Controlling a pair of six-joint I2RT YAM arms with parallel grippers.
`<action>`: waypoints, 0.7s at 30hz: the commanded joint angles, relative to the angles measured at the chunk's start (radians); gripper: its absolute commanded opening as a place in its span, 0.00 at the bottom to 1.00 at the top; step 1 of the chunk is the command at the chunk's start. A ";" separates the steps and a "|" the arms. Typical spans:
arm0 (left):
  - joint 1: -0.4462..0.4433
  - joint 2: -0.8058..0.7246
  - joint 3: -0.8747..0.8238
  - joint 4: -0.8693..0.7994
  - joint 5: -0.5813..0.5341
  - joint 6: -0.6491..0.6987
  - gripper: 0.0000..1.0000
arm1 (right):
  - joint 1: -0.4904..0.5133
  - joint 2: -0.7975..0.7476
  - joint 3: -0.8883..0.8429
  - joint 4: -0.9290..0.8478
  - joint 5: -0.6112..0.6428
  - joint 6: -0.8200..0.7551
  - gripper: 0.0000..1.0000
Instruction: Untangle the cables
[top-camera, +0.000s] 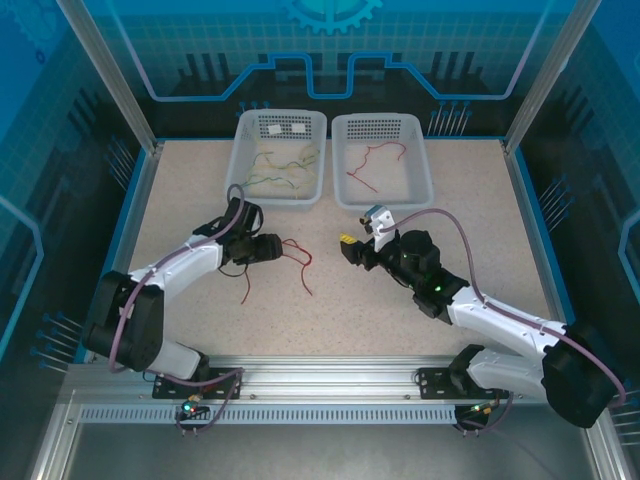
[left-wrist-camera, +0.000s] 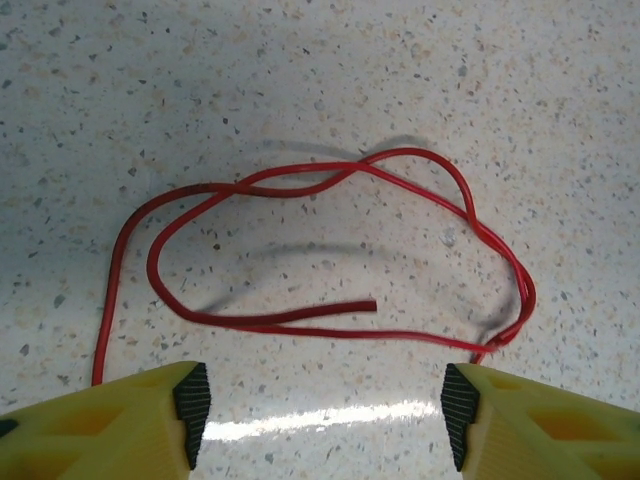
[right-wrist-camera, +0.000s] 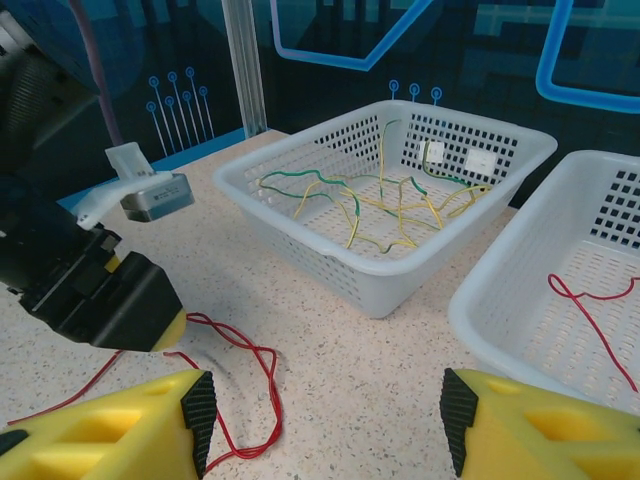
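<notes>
Looking down from the top camera, you have the left gripper (top-camera: 273, 248) low over the speckled table (top-camera: 470, 220), at the near end of the loose red cables (top-camera: 297, 260) that lie left of centre. Your left wrist camera shows its jaws spread wide with nothing between them. The yellow fingers (left-wrist-camera: 120, 425) frame the red cables (left-wrist-camera: 340, 180) just ahead, without touching them. There the strands curl into overlapping loops on the tabletop. They cross near the top of the bend and again at the right, close to the right finger. One cut end lies free inside the loop.

Your right gripper (top-camera: 350, 250) sits near the middle of the table, facing the left one, with the red cables between them. From the right wrist camera its jaws also stand apart and hold nothing. Its fingers (right-wrist-camera: 120, 430) hover above the table, with a stretch of the red cables (right-wrist-camera: 250, 375) just beyond the left finger.

At the far edge you have two white baskets side by side. The left basket (top-camera: 240, 150) holds a tangle of yellow and green cables (top-camera: 285, 170). The right basket (top-camera: 432, 160) holds a single red cable (top-camera: 372, 165) lying on its floor.
</notes>
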 joint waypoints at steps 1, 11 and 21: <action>-0.006 0.021 0.032 0.024 -0.036 0.020 0.56 | 0.017 -0.028 -0.005 0.039 0.016 0.009 0.64; -0.015 0.019 0.045 0.028 -0.038 0.034 0.13 | 0.021 -0.055 -0.037 0.001 0.040 0.034 0.64; -0.063 -0.085 0.035 0.019 -0.075 0.018 0.00 | 0.038 0.185 0.110 -0.145 -0.227 0.023 0.61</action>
